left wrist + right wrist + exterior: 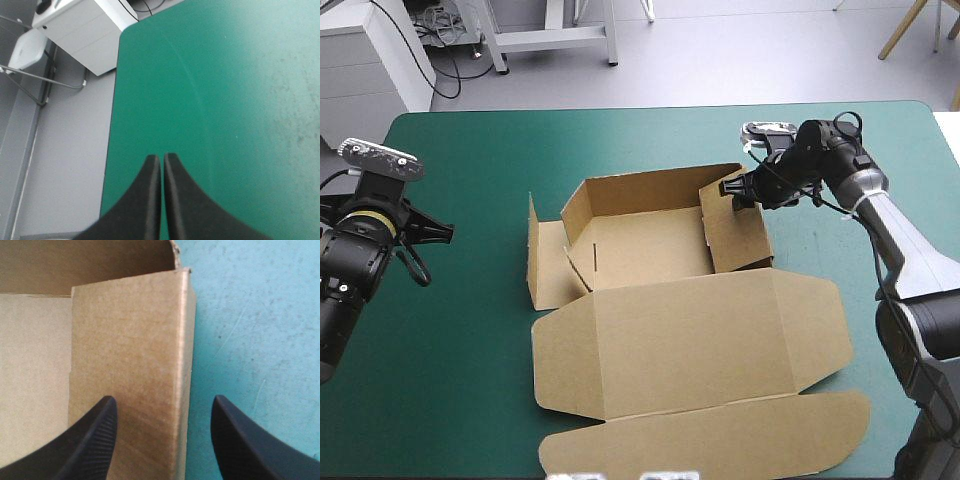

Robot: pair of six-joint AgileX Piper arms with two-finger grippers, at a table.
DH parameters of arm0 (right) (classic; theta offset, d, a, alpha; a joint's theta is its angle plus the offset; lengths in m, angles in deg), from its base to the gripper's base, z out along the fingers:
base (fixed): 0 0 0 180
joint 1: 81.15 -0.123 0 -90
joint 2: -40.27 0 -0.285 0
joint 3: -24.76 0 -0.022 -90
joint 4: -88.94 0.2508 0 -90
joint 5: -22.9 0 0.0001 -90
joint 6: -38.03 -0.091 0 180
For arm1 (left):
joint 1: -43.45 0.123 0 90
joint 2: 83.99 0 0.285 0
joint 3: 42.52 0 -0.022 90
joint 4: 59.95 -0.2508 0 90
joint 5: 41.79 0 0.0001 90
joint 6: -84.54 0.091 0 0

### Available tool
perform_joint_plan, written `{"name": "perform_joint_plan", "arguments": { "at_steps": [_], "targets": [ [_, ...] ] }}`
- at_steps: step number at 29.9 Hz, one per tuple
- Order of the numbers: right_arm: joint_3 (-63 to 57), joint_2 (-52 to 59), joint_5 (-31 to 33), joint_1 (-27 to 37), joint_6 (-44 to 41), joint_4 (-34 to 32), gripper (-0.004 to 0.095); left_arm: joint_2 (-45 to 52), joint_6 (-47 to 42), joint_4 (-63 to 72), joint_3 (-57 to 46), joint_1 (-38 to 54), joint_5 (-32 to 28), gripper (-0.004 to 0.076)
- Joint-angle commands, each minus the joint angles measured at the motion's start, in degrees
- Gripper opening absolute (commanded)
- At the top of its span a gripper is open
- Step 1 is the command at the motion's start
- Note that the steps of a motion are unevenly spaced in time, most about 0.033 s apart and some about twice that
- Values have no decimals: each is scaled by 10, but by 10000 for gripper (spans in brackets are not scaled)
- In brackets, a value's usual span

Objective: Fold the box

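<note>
The brown box (660, 290) lies mid-table as a half-raised tray: its far wall and right wall stand up, its left wall (533, 250) leans outward, and the big lid (700, 345) lies flat toward the near edge. My right gripper (738, 195) is open at the top of the right wall (735, 230). In the right wrist view that wall's folded panel (130, 370) sits between the black fingers (92, 440), its edge nearer one of them. My left gripper (162, 165) is shut, off the box, over the table's left edge.
The teal-green cover (440, 380) stretches bare to the left of the box. Beyond the table's left edge, a white cabinet (80, 30) stands on the floor.
</note>
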Motion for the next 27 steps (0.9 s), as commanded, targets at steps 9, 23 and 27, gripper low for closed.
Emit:
{"name": "perform_joint_plan", "arguments": {
  "at_steps": [9, 23, 27],
  "targets": [
    [19, 33, -16, 1, 30, -10, 553, 12, 55, 134, 9, 109, -35, 4],
    [101, 63, 105, 1, 17, -21, 553, 10, 59, 143, -2, 122, -41, 3],
    [102, 79, 105, 1, 17, -27, 553, 5, 59, 147, -12, 122, -34, 3]
  ]
}}
